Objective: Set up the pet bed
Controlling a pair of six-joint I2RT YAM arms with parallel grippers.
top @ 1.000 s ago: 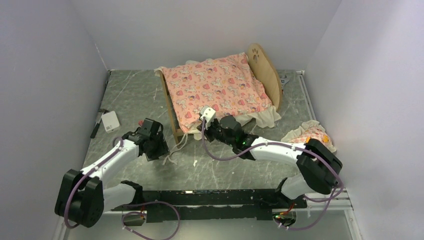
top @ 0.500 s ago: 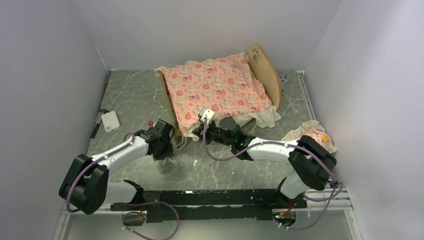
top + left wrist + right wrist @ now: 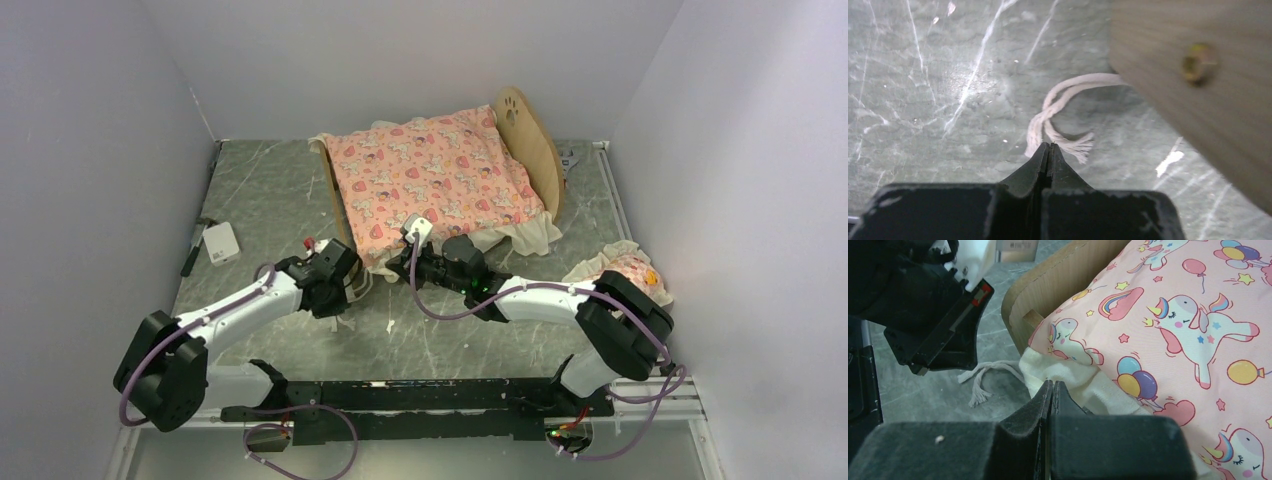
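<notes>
Pet bed (image 3: 532, 145) carries its unicorn-print mattress (image 3: 430, 175); left gripper (image 3: 1049, 146) shut at a white cord (image 3: 1040, 122), right gripper (image 3: 1052, 384) shut against the cream ruffle (image 3: 1063, 372).

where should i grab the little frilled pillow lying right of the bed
Pinch the cream frill on the left edge of the pillow, from above. It lies flat on the table, so that thin ruffle looks easiest to close on.

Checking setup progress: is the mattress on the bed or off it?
On: pink mattress lies spread across the pet bed frame.
</notes>
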